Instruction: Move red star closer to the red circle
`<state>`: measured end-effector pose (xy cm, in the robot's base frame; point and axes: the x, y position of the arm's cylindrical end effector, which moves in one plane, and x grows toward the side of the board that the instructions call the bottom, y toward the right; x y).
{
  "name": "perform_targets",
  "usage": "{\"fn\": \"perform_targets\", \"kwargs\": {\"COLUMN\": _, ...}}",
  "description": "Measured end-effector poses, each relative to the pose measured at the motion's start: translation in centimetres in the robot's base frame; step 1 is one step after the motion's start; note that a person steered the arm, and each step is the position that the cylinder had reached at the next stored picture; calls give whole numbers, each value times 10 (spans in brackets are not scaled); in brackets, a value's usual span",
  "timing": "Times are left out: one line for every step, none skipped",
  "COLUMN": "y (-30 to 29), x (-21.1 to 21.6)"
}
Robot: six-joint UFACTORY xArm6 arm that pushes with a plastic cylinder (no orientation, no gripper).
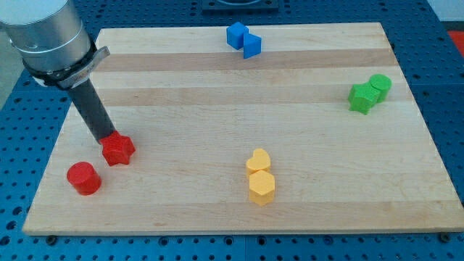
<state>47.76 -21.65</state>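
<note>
The arm (45,32) shows as a broad, pale grey cylinder with a smooth, slightly glossy skin. A darker metal band rings its lower edge, with a small flat tab jutting toward the view's right. Below it runs a straight, matte black rod, whose tip (104,140) is plain and unmarked.

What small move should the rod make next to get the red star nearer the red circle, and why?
Probably a short push toward the view's lower left. My tip sits at the upper-left edge of the red star, while the red circle lies apart, down-left of it. The tip likely first needs to shift round to the star's upper-right side.
</note>
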Motion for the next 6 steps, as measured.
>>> {"fn": "perform_targets", "kwargs": {"y": 4, "x": -9}}
{"fn": "perform_targets", "kwargs": {"y": 18, "x": -20}}
{"fn": "perform_targets", "kwargs": {"y": 44, "x": -20}}
{"fn": "perform_targets", "kwargs": {"y": 50, "x": -5}}
{"fn": "perform_targets", "kwargs": {"y": 47, "x": 12}}
{"fn": "perform_targets", "kwargs": {"y": 36, "x": 22}}
